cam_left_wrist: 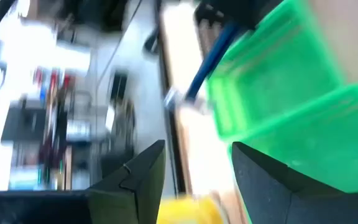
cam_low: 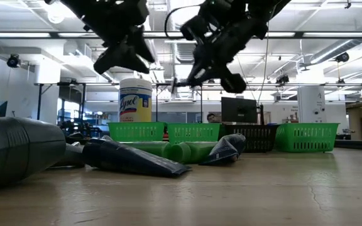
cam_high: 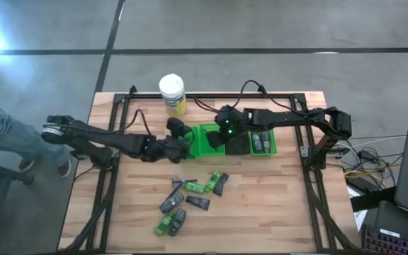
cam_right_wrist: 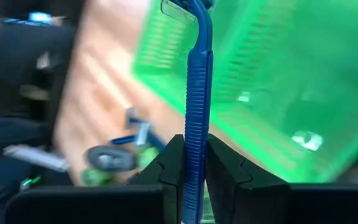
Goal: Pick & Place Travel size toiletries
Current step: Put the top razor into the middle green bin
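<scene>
1. Right gripper (cam_right_wrist: 193, 167) is what you should look at first: its fingers are clamped on the blue razor (cam_right_wrist: 196, 93), handle pinched between them, head pointing away from the wrist.
2. You'll find that gripper at the upper centre of the high view, above the green tray (cam_high: 209, 137).
3. Your left gripper (cam_left_wrist: 194, 171) sits just left of it, jaws parted with nothing between them.
4. Below the trays, at lower centre of the high view, your remaining toiletries (cam_high: 193, 195) lie scattered on the wooden table (cam_high: 275, 205).
5. Behind the grippers, at upper centre, stands the white-lidded jar (cam_high: 172, 94).
</scene>
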Controlling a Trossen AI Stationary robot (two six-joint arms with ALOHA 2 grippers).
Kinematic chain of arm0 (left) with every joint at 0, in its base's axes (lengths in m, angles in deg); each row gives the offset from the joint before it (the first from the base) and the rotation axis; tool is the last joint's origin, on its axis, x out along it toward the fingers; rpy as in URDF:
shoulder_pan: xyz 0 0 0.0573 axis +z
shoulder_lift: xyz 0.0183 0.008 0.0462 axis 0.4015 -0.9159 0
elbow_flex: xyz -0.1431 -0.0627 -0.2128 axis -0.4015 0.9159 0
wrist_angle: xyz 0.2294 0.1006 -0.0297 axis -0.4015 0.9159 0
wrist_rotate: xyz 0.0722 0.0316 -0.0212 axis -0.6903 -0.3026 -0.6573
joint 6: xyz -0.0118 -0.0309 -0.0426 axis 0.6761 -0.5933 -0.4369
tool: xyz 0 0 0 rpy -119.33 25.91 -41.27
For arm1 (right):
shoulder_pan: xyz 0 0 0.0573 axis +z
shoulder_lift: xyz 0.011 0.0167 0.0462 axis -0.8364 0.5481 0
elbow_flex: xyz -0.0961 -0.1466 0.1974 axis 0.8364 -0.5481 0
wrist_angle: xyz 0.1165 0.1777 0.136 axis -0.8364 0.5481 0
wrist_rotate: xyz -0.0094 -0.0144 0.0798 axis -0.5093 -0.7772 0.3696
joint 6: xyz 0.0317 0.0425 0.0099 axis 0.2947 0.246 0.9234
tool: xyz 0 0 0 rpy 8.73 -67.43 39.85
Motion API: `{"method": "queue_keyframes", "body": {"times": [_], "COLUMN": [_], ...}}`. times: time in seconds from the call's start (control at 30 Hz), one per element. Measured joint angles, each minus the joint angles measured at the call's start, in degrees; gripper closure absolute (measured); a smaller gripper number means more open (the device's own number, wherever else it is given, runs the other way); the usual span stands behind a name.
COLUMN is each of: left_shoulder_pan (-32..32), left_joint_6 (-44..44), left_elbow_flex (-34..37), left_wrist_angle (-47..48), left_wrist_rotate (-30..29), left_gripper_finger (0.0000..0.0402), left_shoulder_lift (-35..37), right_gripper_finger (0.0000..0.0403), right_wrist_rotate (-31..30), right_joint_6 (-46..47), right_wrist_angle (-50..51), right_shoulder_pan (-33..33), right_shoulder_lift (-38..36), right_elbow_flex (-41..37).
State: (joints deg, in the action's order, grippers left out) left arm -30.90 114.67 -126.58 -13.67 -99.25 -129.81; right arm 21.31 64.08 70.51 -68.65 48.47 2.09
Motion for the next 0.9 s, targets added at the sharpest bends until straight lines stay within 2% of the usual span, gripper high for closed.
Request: {"method": "queue_keyframes", "body": {"times": [0.07,0.2,0.3,0.43,0.53,0.7,0.9], "left_shoulder_pan": [-0.5,-0.8,-0.8,-0.8,-0.8,-0.8,-0.8], "left_joint_6": [-7.2,-23.3,-36.3,-49.1,-53.4,-56.3,-59.4], "left_elbow_flex": [-0.1,0.0,0.0,0.1,0.1,0.1,0.2], "left_wrist_angle": [4.5,14.0,19.6,23.7,24.6,25.0,28.9], "left_wrist_rotate": [-2.3,-1.8,0.9,6.4,9.7,10.7,12.7], "left_gripper_finger": [0.0211,0.0214,0.0216,0.0216,0.0217,0.0218,0.0218], "left_shoulder_lift": [1.1,3.5,4.9,6.1,6.7,7.6,9.4], "right_gripper_finger": [0.0365,0.0364,0.0363,0.0354,0.0346,0.0339,0.0312], "right_wrist_rotate": [-1.9,-4.9,-7.9,-8.0,-7.8,-7.9,-13.1], "right_joint_6": [1.4,6.0,9.1,13.1,15.2,16.1,15.1], "right_wrist_angle": [1.1,1.0,-1.5,-7.9,-11.2,-11.4,-9.9], "right_shoulder_pan": [0.2,0.4,0.4,-0.2,-0.2,0.1,0.2], "right_shoulder_lift": [0.0,0.0,0.0,0.0,1.1,5.4,8.5], "right_elbow_flex": [-1.0,-3.9,-6.5,-9.1,-9.6,-7.8,-4.0]}}
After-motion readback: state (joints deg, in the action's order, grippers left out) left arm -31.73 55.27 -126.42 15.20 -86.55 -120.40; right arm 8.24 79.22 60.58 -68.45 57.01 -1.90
